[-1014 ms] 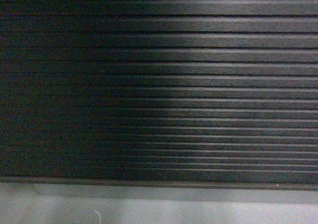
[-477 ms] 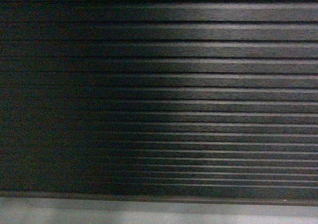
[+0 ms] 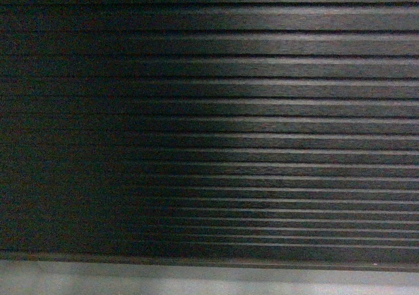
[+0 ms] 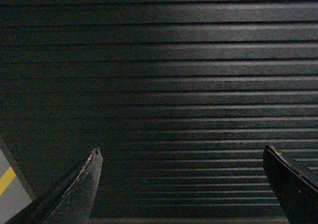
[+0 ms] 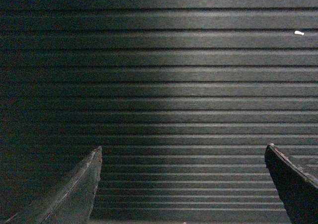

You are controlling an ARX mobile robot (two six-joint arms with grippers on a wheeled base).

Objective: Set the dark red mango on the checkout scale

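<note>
The checkout's [image 3: 262, 125] dark ribbed front panel fills the head view, with its grey plinth [image 3: 196, 278] along the bottom edge. The same ribbed panel [image 4: 189, 75] faces the left wrist camera, and my left gripper [image 4: 181, 154] stands open in front of it with nothing between its fingers. In the right wrist view my right gripper [image 5: 183, 152] is open too, empty, facing the ribbed panel [image 5: 189, 75]. The dark red mango and the scale are out of view.
A strip of grey floor with a yellow line [image 4: 6, 180] shows at the lower left of the left wrist view. A small white speck [image 5: 298, 33] sits on the panel at the upper right of the right wrist view.
The ribbed panel has slid downward in the head view; the grey plinth strip at the bottom has become narrower and the floor below it has partly left the frame.
</note>
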